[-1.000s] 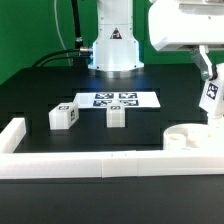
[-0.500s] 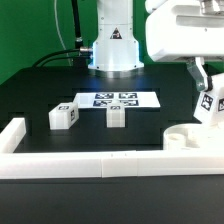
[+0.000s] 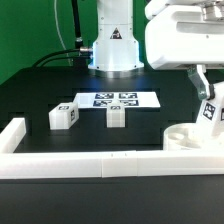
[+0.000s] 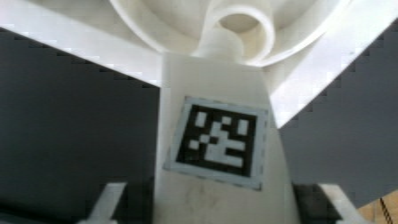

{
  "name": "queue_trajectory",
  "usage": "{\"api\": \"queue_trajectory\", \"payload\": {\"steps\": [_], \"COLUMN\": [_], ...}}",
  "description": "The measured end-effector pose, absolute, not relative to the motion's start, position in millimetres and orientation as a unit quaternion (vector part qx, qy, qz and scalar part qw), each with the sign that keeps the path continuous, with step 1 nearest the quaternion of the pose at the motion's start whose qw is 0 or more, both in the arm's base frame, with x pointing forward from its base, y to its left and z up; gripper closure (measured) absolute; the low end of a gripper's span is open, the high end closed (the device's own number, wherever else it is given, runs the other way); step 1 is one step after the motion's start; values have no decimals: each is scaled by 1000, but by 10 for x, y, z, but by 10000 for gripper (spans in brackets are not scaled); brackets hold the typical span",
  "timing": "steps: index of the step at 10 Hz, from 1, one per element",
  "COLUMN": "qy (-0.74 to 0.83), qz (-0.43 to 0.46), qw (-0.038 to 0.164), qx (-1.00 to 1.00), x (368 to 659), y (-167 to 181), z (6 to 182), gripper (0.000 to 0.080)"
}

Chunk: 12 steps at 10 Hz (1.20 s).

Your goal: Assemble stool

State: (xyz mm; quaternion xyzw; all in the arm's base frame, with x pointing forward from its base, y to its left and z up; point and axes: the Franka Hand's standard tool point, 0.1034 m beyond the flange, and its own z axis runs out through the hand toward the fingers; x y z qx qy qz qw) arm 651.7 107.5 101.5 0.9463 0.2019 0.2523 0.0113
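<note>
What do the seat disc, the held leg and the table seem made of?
The seat disc looks like white plastic, smooth and matte. The held leg looks the same, its tag probably a printed sticker. The table is matte black; material unclear.

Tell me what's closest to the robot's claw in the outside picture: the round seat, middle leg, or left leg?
1. Round seat, just below the gripper and its held leg.
2. Middle leg, near the marker board.
3. Left leg, far toward the exterior view's left.
</note>
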Motion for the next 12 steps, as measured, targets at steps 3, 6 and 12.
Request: {"api": "queue_trajectory", "payload": {"steps": [3, 6, 12], "qy": [206, 210, 209], "qz": [275, 273, 274], "qw": [10, 8, 9], "qx": [939, 939, 939], "x": [6479, 6408, 6388], "y": [1159, 1194, 1166], "z": [1019, 1052, 975], "gripper": [474, 474, 474]}}
